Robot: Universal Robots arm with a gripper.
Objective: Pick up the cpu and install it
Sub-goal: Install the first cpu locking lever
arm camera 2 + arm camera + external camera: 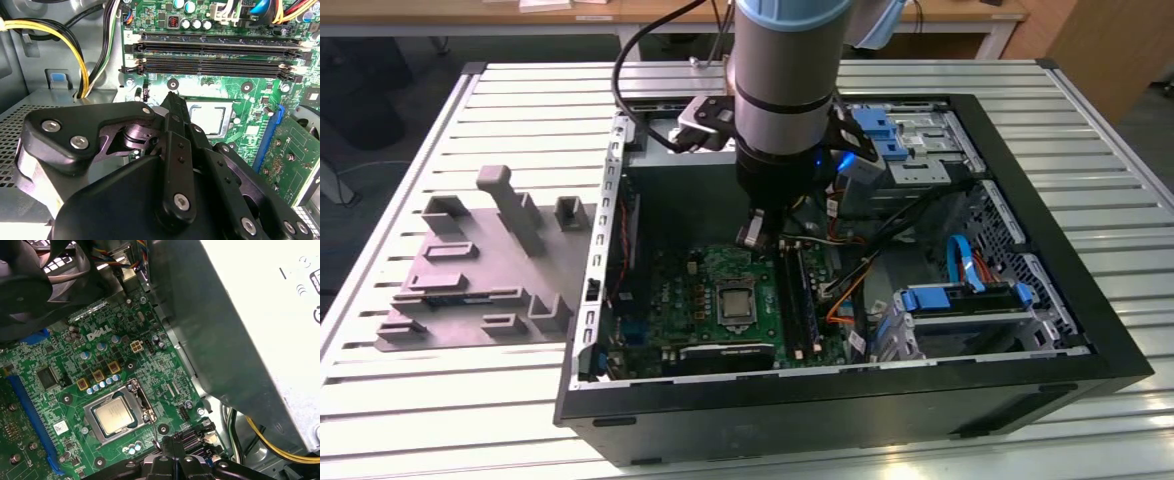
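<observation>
The cpu (114,415) already sits in the socket frame (131,391) on the green motherboard (150,365), low and left of centre in the first wrist view. The gripper (758,232) hangs just above the board at the exterior view's middle; it is clenched. Seating looks done.

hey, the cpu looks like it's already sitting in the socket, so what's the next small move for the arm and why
Probably a short straight lift away from the board. The cpu lies flat inside the socket frame on the motherboard, and the gripper sits beside it, holding nothing I can see. The jaws are shut.
</observation>
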